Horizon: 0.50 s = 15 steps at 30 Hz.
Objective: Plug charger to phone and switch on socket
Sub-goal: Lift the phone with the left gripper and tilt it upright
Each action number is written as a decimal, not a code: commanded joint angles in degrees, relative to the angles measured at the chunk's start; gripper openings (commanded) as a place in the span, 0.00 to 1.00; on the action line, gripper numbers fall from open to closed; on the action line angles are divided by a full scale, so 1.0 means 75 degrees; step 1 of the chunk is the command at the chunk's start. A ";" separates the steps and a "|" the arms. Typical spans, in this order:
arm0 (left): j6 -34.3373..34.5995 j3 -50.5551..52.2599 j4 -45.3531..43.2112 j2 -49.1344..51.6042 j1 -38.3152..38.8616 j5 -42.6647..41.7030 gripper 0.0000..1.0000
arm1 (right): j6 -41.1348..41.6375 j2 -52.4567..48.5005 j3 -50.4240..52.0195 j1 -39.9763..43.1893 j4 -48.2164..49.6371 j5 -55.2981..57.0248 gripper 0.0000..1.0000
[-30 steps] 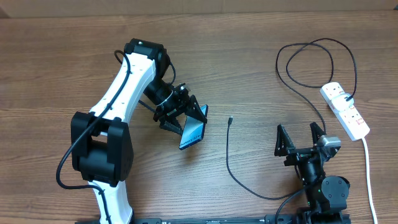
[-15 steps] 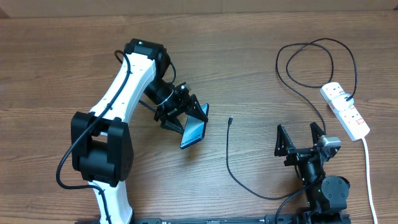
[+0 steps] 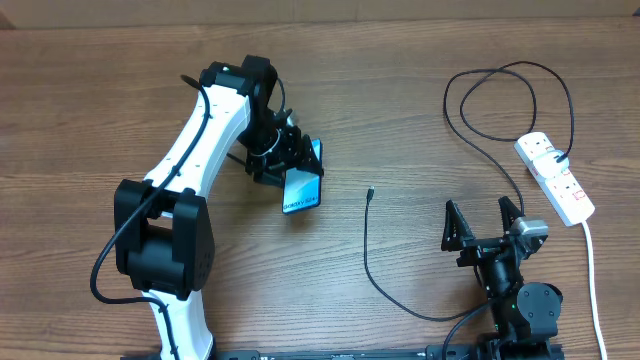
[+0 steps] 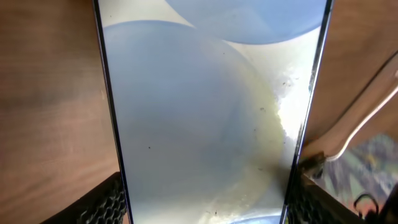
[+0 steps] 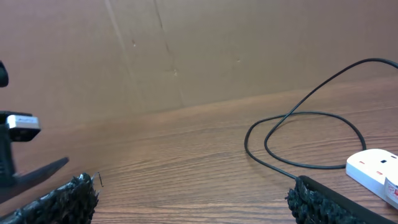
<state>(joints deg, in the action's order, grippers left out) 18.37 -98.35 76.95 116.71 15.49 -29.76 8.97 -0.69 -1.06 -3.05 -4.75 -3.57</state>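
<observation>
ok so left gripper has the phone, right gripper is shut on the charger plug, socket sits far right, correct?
No. The right gripper is open and empty; the charger plug lies loose on the table, as the overhead view shows. The left gripper does have the phone, and the socket sits far right.

Hardly any words to read here. On the light blue screen of the phone point(image 3: 302, 190), seen from above, one short line of tiny dark letters near the lower end, too small and fuzzy to spell out. Up close in the left wrist view, just pale blue and cream shapes on that screen, with no letters showing. On the white socket point(image 3: 556, 178), only little red and dark spots, nothing clear enough to read as words or numbers.
</observation>
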 commanded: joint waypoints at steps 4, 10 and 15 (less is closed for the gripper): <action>0.0874 -0.0224 -0.0592 0.0023 -0.0032 0.0044 0.49 | -0.0038 0.0067 0.0082 0.0009 0.0146 0.0073 1.00; 0.1067 -0.0358 -0.0804 0.0023 -0.0388 0.0017 0.48 | 0.0793 0.0067 0.0082 0.0009 0.0221 -0.0831 1.00; 0.1218 -0.0667 -0.0810 0.0023 -0.0903 -0.0157 0.47 | 0.3147 0.0067 0.0082 0.0009 0.0265 -0.3147 1.00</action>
<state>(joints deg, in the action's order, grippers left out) 25.87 -100.09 71.02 116.71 11.33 -28.91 19.31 -0.69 -1.06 -3.03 -3.46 -14.35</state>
